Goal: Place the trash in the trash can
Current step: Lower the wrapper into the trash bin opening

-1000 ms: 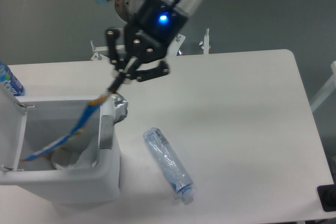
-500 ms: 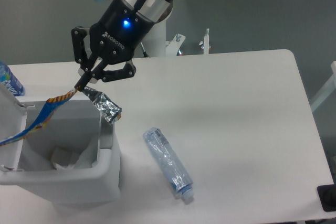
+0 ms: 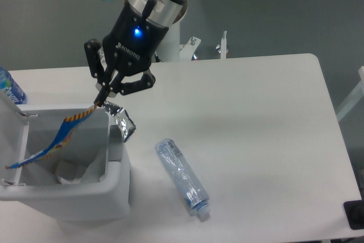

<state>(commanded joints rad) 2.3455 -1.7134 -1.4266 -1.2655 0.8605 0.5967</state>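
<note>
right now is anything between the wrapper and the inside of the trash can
Nothing visible blocks it. The gripper holds the wrapper by its top end, and the wrapper already hangs down into the open trash can, whose lid is flipped back at the left. Only some white material lies at the bottom.

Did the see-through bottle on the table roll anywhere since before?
No. The crushed bottle lies at the same spot beside the trash can, cap toward the table's near edge.
</note>
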